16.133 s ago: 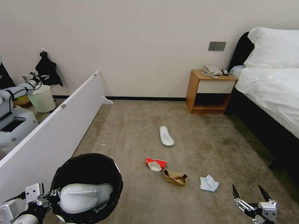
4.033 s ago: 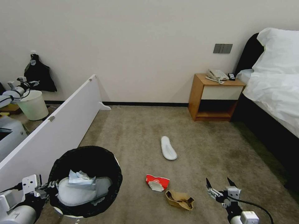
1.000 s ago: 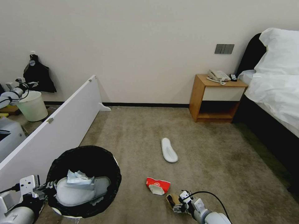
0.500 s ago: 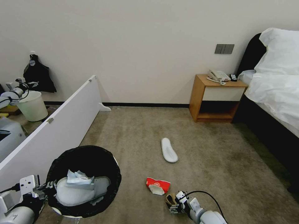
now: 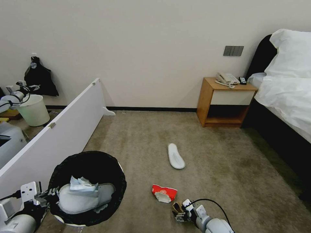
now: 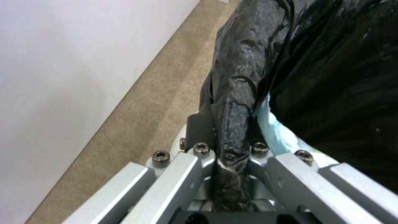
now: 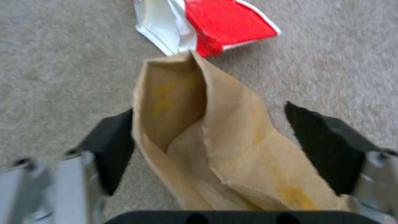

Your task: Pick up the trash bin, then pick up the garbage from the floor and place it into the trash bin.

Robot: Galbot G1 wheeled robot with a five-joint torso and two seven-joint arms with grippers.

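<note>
- Your right gripper is low on the carpet, fingers wide around the brown paper bag, not closed; thin paper may slip out.
- Your left gripper clamps the trash bin rim; the bag could tear.
- Red carton and slipper lie farther.
- In the head view the arm hides the paper.

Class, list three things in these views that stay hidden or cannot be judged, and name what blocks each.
1. Head view: most of the brown paper bag, hidden behind the right gripper.
2. Head view: the trash bin floor, covered by a white slipper and tissue.
3. Left wrist view: the left gripper fingertips, cut off behind the bin's black liner.
</note>
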